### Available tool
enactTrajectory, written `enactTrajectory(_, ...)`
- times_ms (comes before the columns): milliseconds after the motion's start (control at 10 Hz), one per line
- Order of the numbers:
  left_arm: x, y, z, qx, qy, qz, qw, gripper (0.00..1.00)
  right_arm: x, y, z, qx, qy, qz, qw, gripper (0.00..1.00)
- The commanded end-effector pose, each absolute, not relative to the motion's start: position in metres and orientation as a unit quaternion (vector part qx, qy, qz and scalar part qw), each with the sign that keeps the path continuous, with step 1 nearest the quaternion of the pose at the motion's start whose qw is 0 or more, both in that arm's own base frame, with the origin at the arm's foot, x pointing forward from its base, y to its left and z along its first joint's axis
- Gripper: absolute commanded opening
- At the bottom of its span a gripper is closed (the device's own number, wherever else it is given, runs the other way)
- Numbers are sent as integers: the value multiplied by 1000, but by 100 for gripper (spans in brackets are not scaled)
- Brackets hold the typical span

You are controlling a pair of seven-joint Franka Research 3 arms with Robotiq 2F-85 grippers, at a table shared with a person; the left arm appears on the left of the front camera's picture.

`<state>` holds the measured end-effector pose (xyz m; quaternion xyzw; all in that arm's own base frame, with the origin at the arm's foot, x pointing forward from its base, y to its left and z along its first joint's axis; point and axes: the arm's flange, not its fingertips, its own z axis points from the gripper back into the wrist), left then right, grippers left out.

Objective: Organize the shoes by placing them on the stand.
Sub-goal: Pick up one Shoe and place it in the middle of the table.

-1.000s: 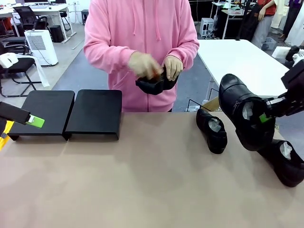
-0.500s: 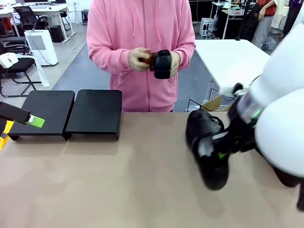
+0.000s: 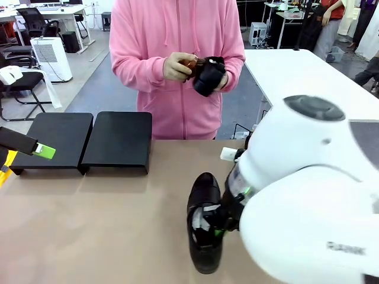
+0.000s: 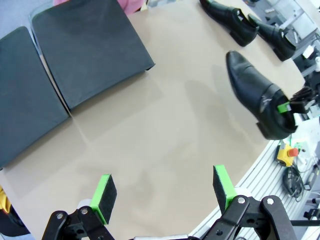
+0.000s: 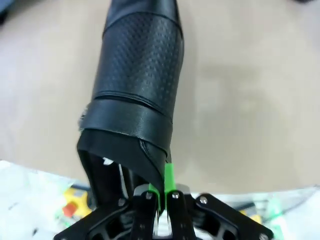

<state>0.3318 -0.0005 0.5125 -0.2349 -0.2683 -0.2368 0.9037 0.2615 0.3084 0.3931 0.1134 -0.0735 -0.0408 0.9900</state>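
One shoe is pinched by its heel collar in the right claw, jaws closed on the leather, well right of the stand and nearer the robot's edge of the bench; can't tell if the sole touches. Two more shoes lie side by side farther right of the stand. Fourth shoe is in the person's hands, beyond the stand's right end. Left claw is spread wide, gripping nothing, just before the stand's left platform.
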Motion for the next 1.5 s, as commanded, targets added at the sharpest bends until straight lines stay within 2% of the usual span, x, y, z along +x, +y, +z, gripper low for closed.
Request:
enactTrajectory(0,331,1,513,-243,-271,-244,899,100,251,297,347,145,-113,-31,982,0)
enactTrajectory(200,331,1,513,-243,-271,-244,899,100,256,306,330,150,-92,2,984,0)
enactTrajectory(300,331,1,513,-243,-271,-244,899,100,258,309,319,150,-66,31,986,3)
enactTrajectory(400,331,1,513,-243,-271,-244,899,100,260,308,315,151,-55,24,987,16)
enactTrajectory(800,331,1,513,-243,-271,-244,899,100,260,288,337,177,-86,22,980,91)
enactTrajectory(900,331,1,513,-243,-271,-244,899,100,260,285,342,183,-90,21,979,100)
enactTrajectory(1200,331,1,513,-243,-271,-244,899,100,249,278,369,205,-114,31,972,100)
enactTrajectory(1300,331,1,513,-243,-271,-244,899,100,250,275,372,148,-115,36,982,100)
enactTrajectory(1400,331,1,513,-243,-271,-244,899,100,286,319,377,185,-114,16,976,100)
